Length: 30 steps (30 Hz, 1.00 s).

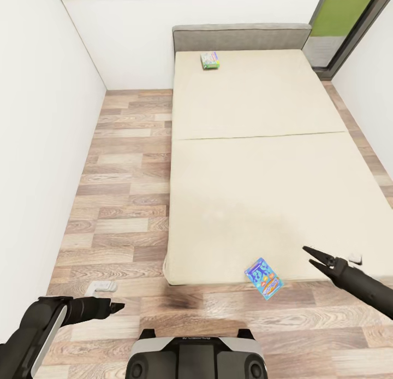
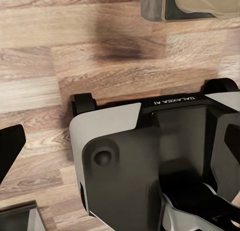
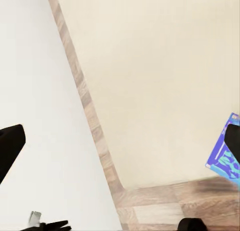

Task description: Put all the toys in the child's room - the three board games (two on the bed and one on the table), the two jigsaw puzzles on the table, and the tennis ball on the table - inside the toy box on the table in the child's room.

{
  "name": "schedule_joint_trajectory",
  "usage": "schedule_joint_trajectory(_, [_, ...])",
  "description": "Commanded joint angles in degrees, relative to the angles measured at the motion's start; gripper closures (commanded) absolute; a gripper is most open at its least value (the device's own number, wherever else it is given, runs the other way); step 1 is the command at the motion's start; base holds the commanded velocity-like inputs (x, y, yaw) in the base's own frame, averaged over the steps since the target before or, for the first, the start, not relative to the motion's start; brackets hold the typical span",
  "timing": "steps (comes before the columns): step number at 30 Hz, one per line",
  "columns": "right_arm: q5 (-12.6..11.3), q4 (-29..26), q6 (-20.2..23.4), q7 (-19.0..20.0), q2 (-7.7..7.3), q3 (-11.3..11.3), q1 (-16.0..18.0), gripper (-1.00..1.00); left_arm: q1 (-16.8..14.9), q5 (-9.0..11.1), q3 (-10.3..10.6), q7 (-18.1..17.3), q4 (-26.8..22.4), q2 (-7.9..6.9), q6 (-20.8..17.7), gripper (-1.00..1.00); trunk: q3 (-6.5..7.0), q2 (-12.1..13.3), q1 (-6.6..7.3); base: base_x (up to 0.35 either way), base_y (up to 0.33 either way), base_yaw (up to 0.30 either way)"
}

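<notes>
Cream bed (image 1: 262,166): two board games | right end effector (image 1: 309,257) wide, empty | left unclear

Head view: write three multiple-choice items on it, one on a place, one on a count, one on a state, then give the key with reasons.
1. Where does the blue game box lie?
A. at the bed's near edge, overhanging the floor
B. by the headboard
C. on the floor by the left wall

2. How many game boxes are on the bed?
A. one
B. two
C. four

3. What state is the right hand in?
A. shut on the blue box
B. open, holding nothing
C. shut on a ball

Key: A, its corner pokes past the mattress edge; B, the blue one plus a green game box near the headboard; B, its fingers are spread in the air beside the box.
</notes>
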State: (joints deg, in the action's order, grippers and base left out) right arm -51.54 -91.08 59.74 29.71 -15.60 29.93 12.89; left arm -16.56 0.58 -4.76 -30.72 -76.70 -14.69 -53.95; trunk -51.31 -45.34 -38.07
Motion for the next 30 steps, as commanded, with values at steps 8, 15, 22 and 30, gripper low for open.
schedule_joint_trajectory(8, [0.2, 0.1, -1.6, 11.2, 0.39, 5.3, -8.7, -1.0, 0.0, 0.1, 0.0, -0.2, 0.0, 0.14, -0.4, -1.0, 0.08, 0.0, -0.02, 0.0, 0.0, 0.0])
schedule_joint_trajectory(15, [0.1, 0.3, -4.4, 17.4, 0.64, 6.3, -11.5, -1.0, 0.0, 0.1, 0.0, -0.1, 0.0, 0.23, -0.4, -1.0, 0.09, 0.0, -0.02, 0.0, -0.037, 0.0])
schedule_joint_trajectory(22, [0.3, 0.5, -5.2, 25.6, 1.73, 6.5, -13.2, -1.0, 0.0, 0.2, 0.0, -0.1, 0.0, 0.31, -0.4, -1.0, 0.1, 0.0, -0.02, 0.0, -0.176, 0.0])
schedule_joint_trajectory(30, [1.4, 0.6, -5.7, 29.8, 4.93, 6.7, -14.2, -1.0, 0.0, 0.2, 0.1, -0.1, 0.0, 0.45, -0.5, -1.0, 0.1, 0.0, -0.02, 0.0, -0.271, 0.0])
